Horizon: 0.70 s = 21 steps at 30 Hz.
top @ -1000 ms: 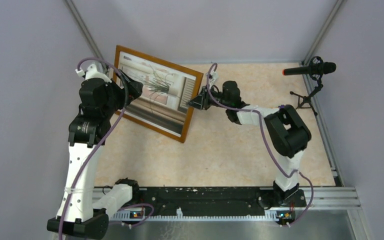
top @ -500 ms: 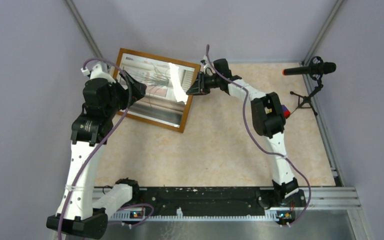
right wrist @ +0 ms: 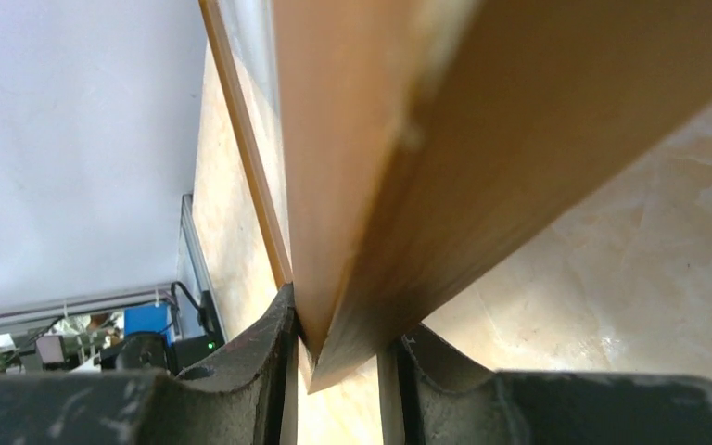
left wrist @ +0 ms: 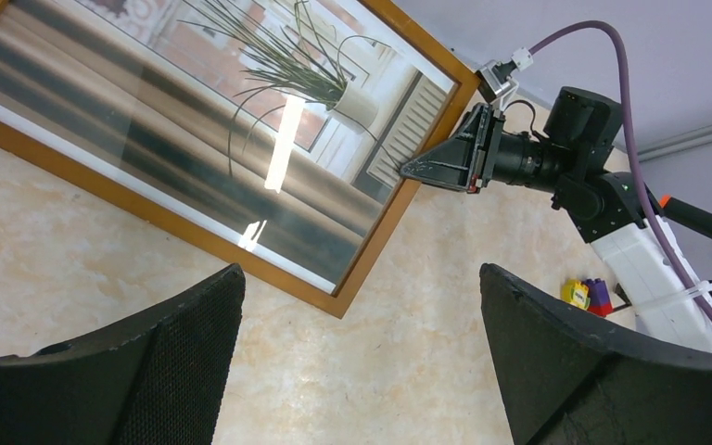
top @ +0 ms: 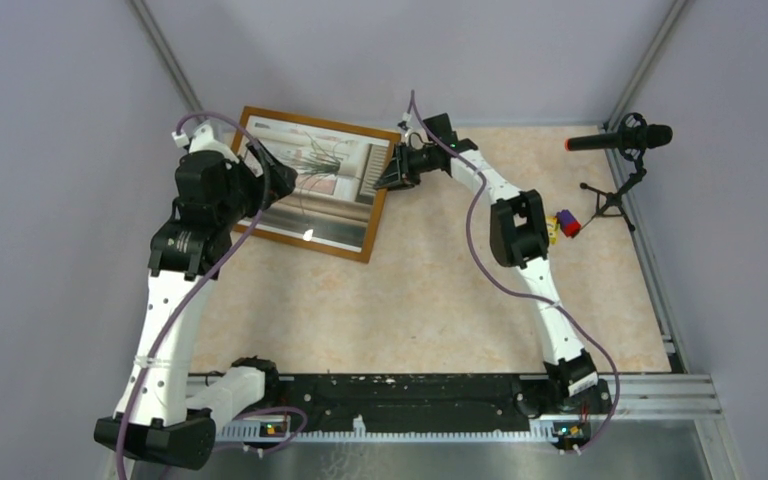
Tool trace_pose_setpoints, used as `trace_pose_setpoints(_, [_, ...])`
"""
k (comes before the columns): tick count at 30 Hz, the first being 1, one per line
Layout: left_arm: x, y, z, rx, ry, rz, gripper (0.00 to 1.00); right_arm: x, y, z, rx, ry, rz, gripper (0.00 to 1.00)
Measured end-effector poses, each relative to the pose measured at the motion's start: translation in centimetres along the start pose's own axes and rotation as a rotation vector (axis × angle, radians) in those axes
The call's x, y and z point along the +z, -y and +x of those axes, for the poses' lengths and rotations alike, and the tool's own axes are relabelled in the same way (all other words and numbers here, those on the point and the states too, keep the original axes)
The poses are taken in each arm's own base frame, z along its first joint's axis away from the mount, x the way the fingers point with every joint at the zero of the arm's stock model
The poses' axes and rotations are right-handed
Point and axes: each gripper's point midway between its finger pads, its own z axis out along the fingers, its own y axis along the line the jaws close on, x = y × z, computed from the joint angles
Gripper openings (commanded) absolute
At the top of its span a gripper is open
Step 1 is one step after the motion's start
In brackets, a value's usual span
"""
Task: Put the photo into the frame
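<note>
The frame (top: 320,121) of orange-brown wood lies tilted at the far left of the table. The photo (top: 335,180), with its grass blades and beige bands, sits inside it behind reflecting glass. My right gripper (top: 382,183) is shut on the frame's right edge. In the right wrist view that edge (right wrist: 445,139) sits wedged between the fingers (right wrist: 250,362). My left gripper (top: 278,180) hovers over the frame's left part, open and empty. In the left wrist view its fingers (left wrist: 176,352) are spread wide above the bare table. That view also shows the frame (left wrist: 371,250), the photo (left wrist: 241,120) and the right gripper (left wrist: 408,170).
A microphone on a small stand (top: 620,137) stands at the far right. Small coloured toy blocks (top: 563,225) lie beside the right arm and also show in the left wrist view (left wrist: 586,295). Grey walls close the left, back and right. A black rail (top: 410,390) runs along the near edge.
The right arm has stretched toward the back, carrying the frame's right edge away and flattening its tilt. The left gripper has shifted slightly down and right.
</note>
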Motion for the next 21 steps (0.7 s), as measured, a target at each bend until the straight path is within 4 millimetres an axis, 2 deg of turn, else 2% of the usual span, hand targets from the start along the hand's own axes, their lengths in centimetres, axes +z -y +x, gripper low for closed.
trace_pose_setpoints(2, [0.2, -0.1, 0.1, 0.000, -0.005, -0.003, 0.99, 0.2, 0.4, 0.2, 0.005, 0.001, -0.003, 0.00])
trace_pose_setpoints(9, [0.4, -0.1, 0.3, -0.002, -0.012, -0.004, 0.98, 0.9, 2.4, 0.4, 0.102, 0.030, 0.078, 0.24])
trace_pose_setpoints(13, [0.5, -0.2, 0.4, -0.006, -0.015, -0.006, 0.98, 1.7, 4.6, 0.3, 0.133, 0.082, 0.162, 0.47])
trace_pose_setpoints(16, [0.5, -0.2, 0.4, -0.006, -0.016, -0.006, 0.98, 1.6, 4.8, -0.8, 0.105, 0.151, 0.198, 0.63])
trace_pose_setpoints(17, [0.5, -0.2, 0.4, -0.006, -0.016, -0.006, 0.98, 1.3, 5.0, -1.7, 0.080, 0.193, 0.237, 0.88])
trace_pose_setpoints(18, [0.5, -0.2, 0.4, -0.006, -0.015, -0.006, 0.98, 1.2, 5.1, -2.3, 0.065, 0.223, 0.273, 0.97])
trace_pose_setpoints(21, [0.3, -0.2, 0.5, -0.007, -0.014, -0.005, 0.98, 0.1, 4.7, -4.0, 0.030, 0.318, 0.385, 0.99])
